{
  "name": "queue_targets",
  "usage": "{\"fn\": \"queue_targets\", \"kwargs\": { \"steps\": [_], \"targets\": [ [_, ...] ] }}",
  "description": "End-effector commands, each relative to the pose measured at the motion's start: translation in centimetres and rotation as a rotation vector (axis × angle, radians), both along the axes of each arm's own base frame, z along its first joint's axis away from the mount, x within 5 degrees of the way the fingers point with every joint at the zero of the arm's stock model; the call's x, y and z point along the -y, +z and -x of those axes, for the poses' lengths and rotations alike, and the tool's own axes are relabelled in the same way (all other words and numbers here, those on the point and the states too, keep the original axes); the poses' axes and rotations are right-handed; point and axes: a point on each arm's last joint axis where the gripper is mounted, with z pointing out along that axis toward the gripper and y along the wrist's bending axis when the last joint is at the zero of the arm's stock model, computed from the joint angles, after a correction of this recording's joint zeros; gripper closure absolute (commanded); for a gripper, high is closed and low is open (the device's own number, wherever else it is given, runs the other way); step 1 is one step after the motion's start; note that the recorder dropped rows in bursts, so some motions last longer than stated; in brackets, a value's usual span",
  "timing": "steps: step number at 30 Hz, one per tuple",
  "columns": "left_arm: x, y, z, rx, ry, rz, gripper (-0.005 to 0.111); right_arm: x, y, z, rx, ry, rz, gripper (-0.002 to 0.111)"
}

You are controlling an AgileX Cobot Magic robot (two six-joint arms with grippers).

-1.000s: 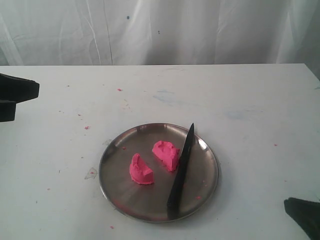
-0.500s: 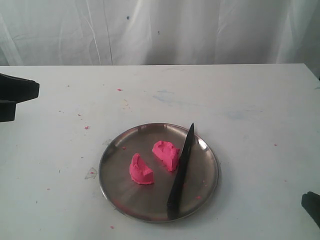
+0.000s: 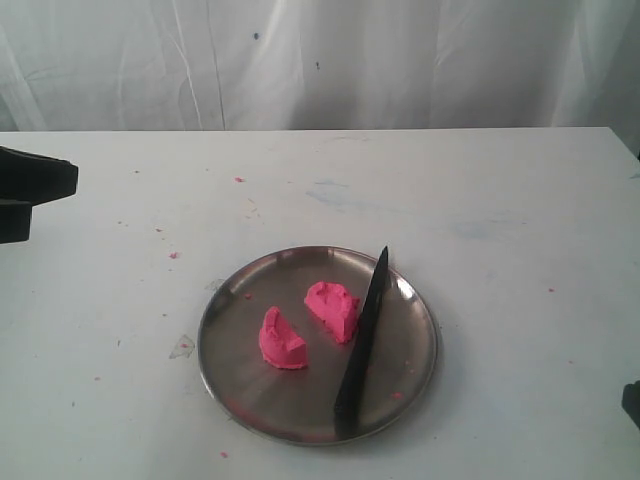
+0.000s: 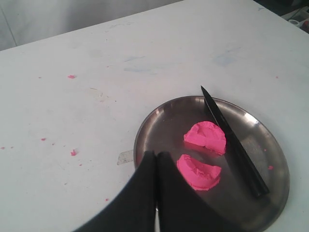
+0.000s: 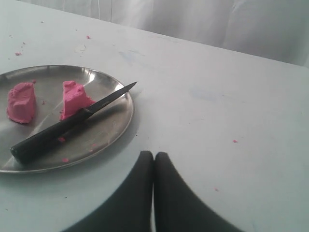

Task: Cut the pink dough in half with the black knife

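1. Two rough half-lumps of bright pink dough point(image 3: 281, 340) sit apart on a round steel plate point(image 3: 240, 320). In the exterior view one is at 9 o'clock from the plate's centre and the other near 12 o'clock.
2. Only the right wrist view shows the halves from the side: they stand tall, and the one by the knife has a steep, flat face.
3. The left wrist view looks down on their tops, which are dented and uneven.
4. A slim all-black knife point(image 3: 362, 335) lies flat on the plate against the 12 o'clock half. Its pointed tip pokes over the rim at 1 o'clock and its handle end is near 5 o'clock.
5. Tiny pink crumbs point(image 3: 173, 255) dot the plate and the white table point(image 3: 480, 200).
6. The exterior view gives only black slivers of the arms. The left arm point(image 3: 30, 185) is at 10 o'clock from the plate and the right arm point(image 3: 632, 402) at 4 o'clock, so it cannot show the jaws.
7. The wrist views settle it: the left gripper point(image 4: 156, 155) has its jaws pressed together on nothing. The right gripper point(image 5: 153, 155) is likewise closed and empty, well clear of the plate.
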Motion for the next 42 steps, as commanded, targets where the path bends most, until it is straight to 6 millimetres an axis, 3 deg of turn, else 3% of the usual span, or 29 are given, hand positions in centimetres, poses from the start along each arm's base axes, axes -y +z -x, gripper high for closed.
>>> {"fn": "queue_targets", "kwargs": {
  "steps": [1,13,42],
  "targets": [
    [0.2,0.0,0.2,-0.005,-0.006,0.022,0.107,0.0,-0.1,0.0,0.008,-0.004,0.005,0.108],
    [0.2,0.0,0.2,-0.005,-0.006,0.022,0.107,0.1,1.6,-0.3,0.182,-0.027,-0.067,0.108],
    [0.2,0.0,0.2,-0.005,-0.006,0.022,0.107,0.2,1.5,-0.3,0.159,-0.047,-0.101,0.108]
  ]
}}
